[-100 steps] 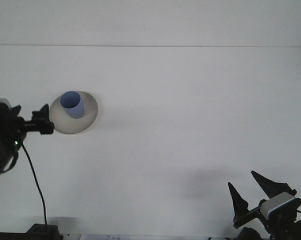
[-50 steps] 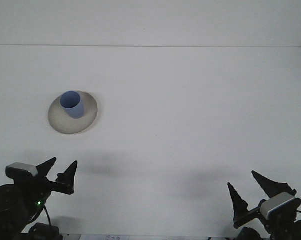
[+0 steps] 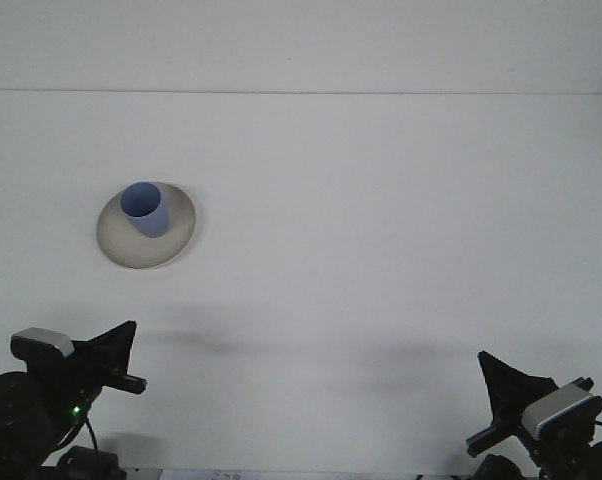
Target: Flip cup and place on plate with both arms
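A: Where's the cup?
B: Upright on the plate, left side of the tabletop.
A: And the tools?
B: Left tool and right tool sit low at the near edge, fingers together, well apart from the plate.

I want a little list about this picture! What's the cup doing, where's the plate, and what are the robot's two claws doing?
cup: blue cup, standing on the plate
plate: round grey plate, left part of the white table
left gripper: low at the near left edge, shut, holding nothing
right gripper: low at the near right edge, shut, holding nothing
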Robot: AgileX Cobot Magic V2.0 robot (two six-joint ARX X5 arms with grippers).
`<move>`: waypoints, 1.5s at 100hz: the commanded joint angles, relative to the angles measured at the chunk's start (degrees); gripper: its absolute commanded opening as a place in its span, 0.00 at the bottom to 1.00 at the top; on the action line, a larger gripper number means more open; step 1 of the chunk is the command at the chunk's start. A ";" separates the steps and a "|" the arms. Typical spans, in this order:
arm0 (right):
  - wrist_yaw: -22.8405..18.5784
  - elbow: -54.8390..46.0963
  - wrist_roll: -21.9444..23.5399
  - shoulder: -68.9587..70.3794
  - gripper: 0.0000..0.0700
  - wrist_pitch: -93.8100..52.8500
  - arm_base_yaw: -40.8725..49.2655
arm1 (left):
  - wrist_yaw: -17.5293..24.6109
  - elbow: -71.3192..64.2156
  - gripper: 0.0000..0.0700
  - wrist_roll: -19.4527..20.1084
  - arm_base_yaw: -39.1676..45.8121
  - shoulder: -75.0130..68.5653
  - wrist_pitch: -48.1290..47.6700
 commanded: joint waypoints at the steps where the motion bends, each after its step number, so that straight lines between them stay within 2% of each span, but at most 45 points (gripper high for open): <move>1: -0.02 0.26 0.74 0.20 0.01 1.16 0.48 | 0.28 0.87 0.02 -0.28 -0.15 -0.04 1.03; 42: -0.02 0.26 0.74 0.20 0.01 1.16 0.48 | 0.28 0.83 0.02 -0.24 -0.02 -0.46 1.09; 48: 0.00 0.26 0.74 0.20 0.01 1.16 0.48 | 0.02 0.28 0.02 4.70 0.44 -1.33 1.20; 58: -0.02 0.26 0.74 0.20 0.01 1.16 0.48 | -1.03 -5.09 0.02 8.85 2.16 -4.57 5.81; 75: -0.02 0.26 0.74 0.20 0.01 1.16 0.48 | -9.94 -24.09 0.02 12.61 5.31 -14.34 22.38; 88: 0.00 0.26 0.74 0.20 0.01 1.16 0.48 | -13.53 -34.60 0.02 13.60 6.40 -19.54 29.40; 112: -0.02 0.26 0.74 0.20 0.01 1.16 0.48 | -15.41 -43.04 0.02 13.88 6.71 -19.58 37.07; 150: -0.02 0.26 0.74 0.20 0.01 1.16 0.48 | -15.39 -43.17 0.02 13.49 6.71 -19.58 37.05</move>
